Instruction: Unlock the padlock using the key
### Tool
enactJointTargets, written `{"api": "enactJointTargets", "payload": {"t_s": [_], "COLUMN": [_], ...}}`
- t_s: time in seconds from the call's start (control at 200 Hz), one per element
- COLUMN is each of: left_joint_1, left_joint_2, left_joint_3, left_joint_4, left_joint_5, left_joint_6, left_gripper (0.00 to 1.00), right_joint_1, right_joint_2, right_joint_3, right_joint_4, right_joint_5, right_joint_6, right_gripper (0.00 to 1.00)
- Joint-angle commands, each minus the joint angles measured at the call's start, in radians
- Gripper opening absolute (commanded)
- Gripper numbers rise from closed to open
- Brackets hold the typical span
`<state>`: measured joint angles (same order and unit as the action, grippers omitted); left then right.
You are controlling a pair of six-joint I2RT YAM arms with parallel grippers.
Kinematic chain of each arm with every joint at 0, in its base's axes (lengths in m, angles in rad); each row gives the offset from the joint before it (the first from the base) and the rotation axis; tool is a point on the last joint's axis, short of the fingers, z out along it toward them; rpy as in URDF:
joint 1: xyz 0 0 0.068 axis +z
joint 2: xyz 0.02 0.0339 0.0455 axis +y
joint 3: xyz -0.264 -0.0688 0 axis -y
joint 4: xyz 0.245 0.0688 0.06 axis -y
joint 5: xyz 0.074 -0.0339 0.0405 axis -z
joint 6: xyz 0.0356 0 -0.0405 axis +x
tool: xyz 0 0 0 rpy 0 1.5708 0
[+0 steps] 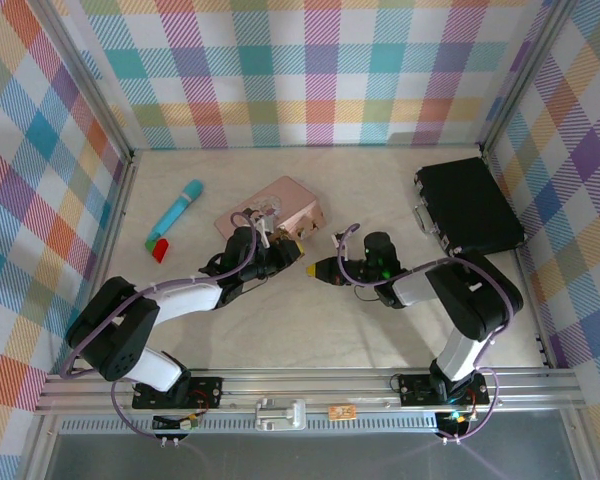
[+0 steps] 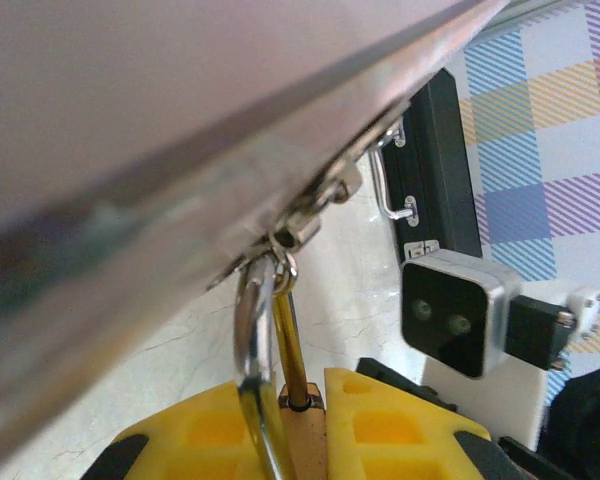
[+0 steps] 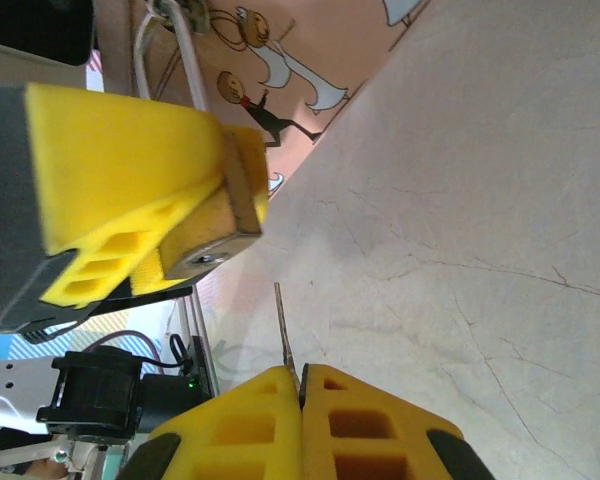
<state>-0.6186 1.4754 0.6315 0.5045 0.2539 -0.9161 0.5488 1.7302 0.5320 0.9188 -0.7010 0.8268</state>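
Observation:
The brass padlock (image 2: pixel 313 440) sits pinched between the yellow fingers of my left gripper (image 2: pixel 315 385), which is shut on its body. Its silver shackle (image 2: pixel 252 330) hooks through the clasp of the pink tin (image 2: pixel 180 120). From the right wrist view the padlock's (image 3: pixel 212 245) keyhole end faces the camera. My right gripper (image 3: pixel 302 372) is shut on the thin grey key (image 3: pixel 284 325), whose blade sticks out past the fingertips. The key's tip stands a short gap below and right of the keyhole, not touching. Seen from above, the left gripper (image 1: pixel 288 252) and right gripper (image 1: pixel 313 268) meet tip to tip beside the tin (image 1: pixel 275 207).
A turquoise pen-like tube (image 1: pixel 177 212) with a small red piece (image 1: pixel 159 249) lies at the left. A black case (image 1: pixel 468 205) sits at the back right, and its latch side (image 2: pixel 430 150) shows behind the tin. Checked walls enclose the table on three sides.

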Motion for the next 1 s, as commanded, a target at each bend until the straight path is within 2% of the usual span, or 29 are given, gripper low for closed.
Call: {"api": "enactJointTargets", "payload": {"t_s": [0.0,0.43,0.54,0.76,0.995], "left_joint_1": [0.002,-0.001,-0.001,-0.008,-0.010], "left_joint_2": [-0.029,0.067,0.050,0.000,-0.067], "left_joint_3": [-0.010,-0.036,-0.022,0.013,-0.003], "left_joint_4": [0.112,0.260,0.210,0.131,0.092], "left_joint_5": [0.022,0.043,0.036,0.028,0.012], "left_joint_6": [0.007,-0.041,-0.027,0.025,0.045], "left_gripper": [0.00,0.00,0.00,0.00,0.00], "right_joint_1": [-0.006,-0.006,-0.007,-0.007,-0.007], "right_joint_2": [0.032,-0.003,-0.023,-0.147,-0.200], "right_joint_3": [-0.011,-0.051,-0.049,-0.034,-0.030], "right_joint_4": [0.159,0.159,0.133,-0.095,-0.165], "right_joint_5": [-0.045,-0.030,-0.025,-0.009,0.015], "right_joint_6": [0.065,0.067,0.050,-0.060,-0.096], "right_gripper": [0.00,0.00,0.00,0.00,0.00]}}
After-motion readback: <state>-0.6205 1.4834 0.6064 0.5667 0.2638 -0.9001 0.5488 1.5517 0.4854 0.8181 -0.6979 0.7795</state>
